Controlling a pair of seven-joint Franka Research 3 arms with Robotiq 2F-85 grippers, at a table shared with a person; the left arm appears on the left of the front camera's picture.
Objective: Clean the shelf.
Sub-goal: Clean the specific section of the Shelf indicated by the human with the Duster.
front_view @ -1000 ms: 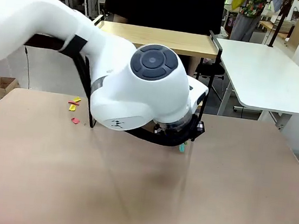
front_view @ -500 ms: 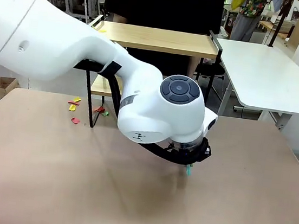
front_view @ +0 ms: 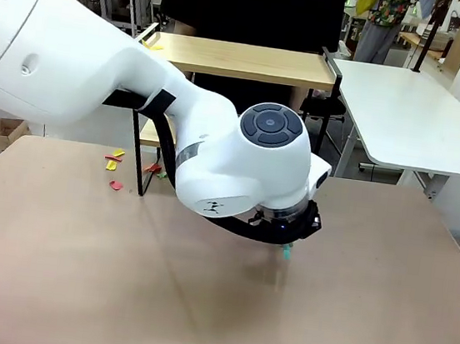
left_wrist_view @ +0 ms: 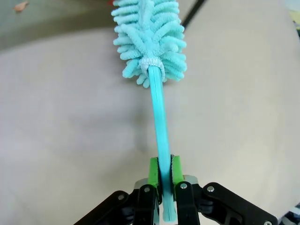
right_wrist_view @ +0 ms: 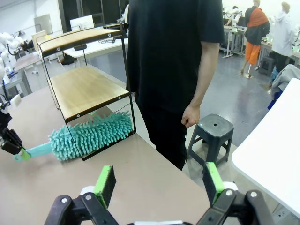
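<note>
From the front, the shelf (front_view: 244,59) stands at the far edge of the worktop (front_view: 75,270), about midway along, with a person (front_view: 250,7) just behind it. A yellow scrap (front_view: 153,44) lies on the top board's left end, and coloured scraps (front_view: 115,166) dot the worktop by the left leg. The left arm (front_view: 247,166) reaches across the middle, and the tip of a teal duster (front_view: 287,251) pokes out beneath its wrist. Along the left wrist, the left gripper (left_wrist_view: 164,174) has its pads pinched tight on the thin handle near its end, the fluffy head well out ahead over the bare worktop. That long lever will likely twist under side load, so light strokes suit it best. From the right wrist, the right gripper (right_wrist_view: 158,180) hangs wide apart and empty near the worktop's far right edge. The duster head lies low at the foot of the frame, beneath the lower board; whether it touches the worktop I cannot tell. To sweep well, the head probably needs lifting clear of the thin black rail and drawing flat along each board towards an open side. It should also stay off the person's hand (right_wrist_view: 190,115), which hangs just beyond the shelf.
</note>
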